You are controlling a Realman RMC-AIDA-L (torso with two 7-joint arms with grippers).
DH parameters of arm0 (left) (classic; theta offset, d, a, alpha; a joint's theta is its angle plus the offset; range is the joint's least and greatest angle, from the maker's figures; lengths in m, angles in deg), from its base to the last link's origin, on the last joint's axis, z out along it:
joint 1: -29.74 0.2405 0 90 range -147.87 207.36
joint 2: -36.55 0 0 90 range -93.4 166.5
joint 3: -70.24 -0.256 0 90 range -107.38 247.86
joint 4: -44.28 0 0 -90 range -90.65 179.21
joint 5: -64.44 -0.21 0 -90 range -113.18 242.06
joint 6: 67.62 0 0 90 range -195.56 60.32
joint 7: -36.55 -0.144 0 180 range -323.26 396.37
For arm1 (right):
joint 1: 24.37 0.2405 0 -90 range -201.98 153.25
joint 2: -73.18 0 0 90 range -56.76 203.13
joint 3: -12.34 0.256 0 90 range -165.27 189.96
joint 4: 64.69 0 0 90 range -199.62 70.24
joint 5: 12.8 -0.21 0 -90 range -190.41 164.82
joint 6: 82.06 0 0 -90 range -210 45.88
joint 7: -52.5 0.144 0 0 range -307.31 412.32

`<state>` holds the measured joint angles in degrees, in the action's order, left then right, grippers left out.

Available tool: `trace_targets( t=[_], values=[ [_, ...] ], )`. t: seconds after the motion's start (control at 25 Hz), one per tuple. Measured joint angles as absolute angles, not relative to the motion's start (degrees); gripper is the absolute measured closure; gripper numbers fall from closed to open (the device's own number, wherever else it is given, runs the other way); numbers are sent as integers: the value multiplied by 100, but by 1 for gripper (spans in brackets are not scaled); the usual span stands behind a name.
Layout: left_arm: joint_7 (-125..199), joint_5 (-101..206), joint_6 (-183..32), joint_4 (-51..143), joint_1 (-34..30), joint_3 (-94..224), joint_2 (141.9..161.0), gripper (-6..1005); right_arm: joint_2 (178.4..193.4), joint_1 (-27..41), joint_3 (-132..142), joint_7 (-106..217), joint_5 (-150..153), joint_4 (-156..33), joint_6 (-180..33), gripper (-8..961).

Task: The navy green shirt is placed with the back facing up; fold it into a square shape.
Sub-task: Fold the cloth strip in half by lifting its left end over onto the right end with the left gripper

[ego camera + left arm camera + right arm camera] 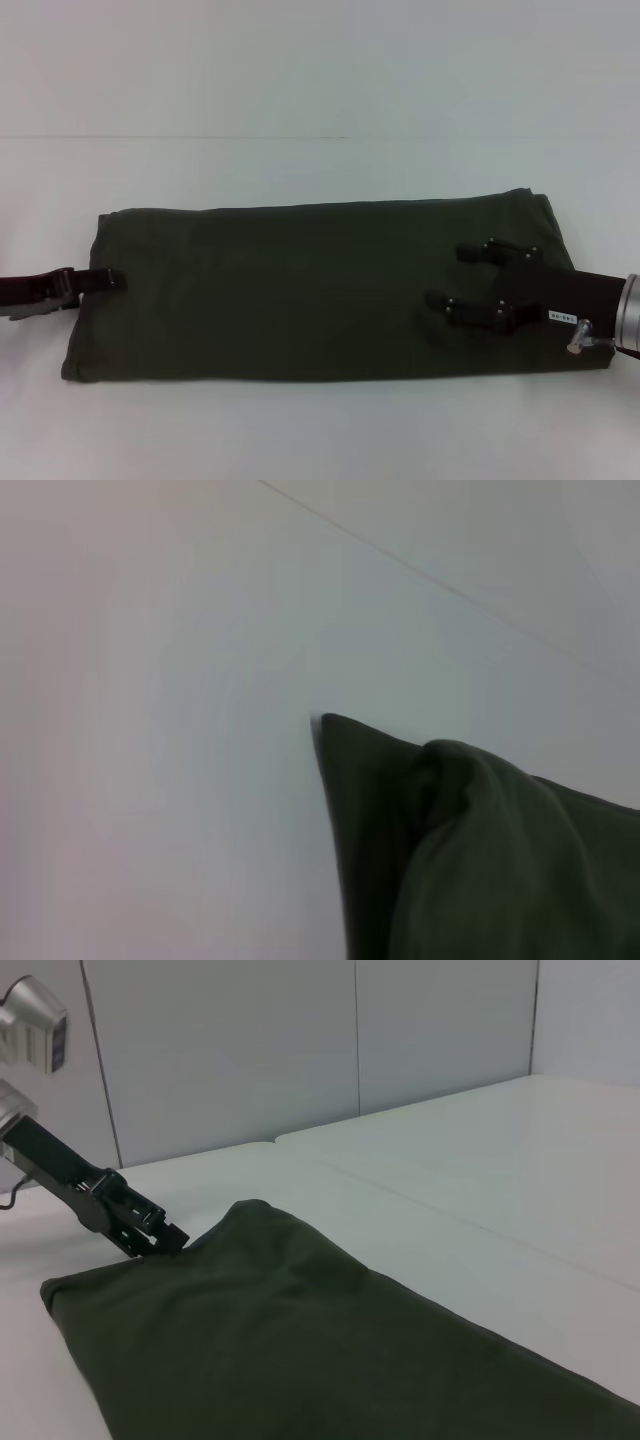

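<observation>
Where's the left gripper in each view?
Head: left gripper at the navy green shirt's left edge, open.
Left wrist: not visible; only the lifted shirt edge.
Right wrist: far off, at the raised edge.
Shared landmark: that edge.

Head view high, looking down; both wrist views low, only the left one close, sharing the shirt's (320, 290) left end.

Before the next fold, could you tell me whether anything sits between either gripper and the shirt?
Nothing visible does. The left gripper is at the navy green shirt's left edge, and the open right gripper hangs directly over its right part.
</observation>
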<state>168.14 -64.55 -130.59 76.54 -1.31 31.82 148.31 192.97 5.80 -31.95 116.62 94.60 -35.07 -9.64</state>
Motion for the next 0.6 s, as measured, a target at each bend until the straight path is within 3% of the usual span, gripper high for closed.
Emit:
trace_targets(
  t=[0.6],
  values=[
    [16779, -6431, -13152, 7300, -416, 3189, 14932, 97, 19296, 587, -3195, 11657, 9460, -3508, -964, 84]
  ],
)
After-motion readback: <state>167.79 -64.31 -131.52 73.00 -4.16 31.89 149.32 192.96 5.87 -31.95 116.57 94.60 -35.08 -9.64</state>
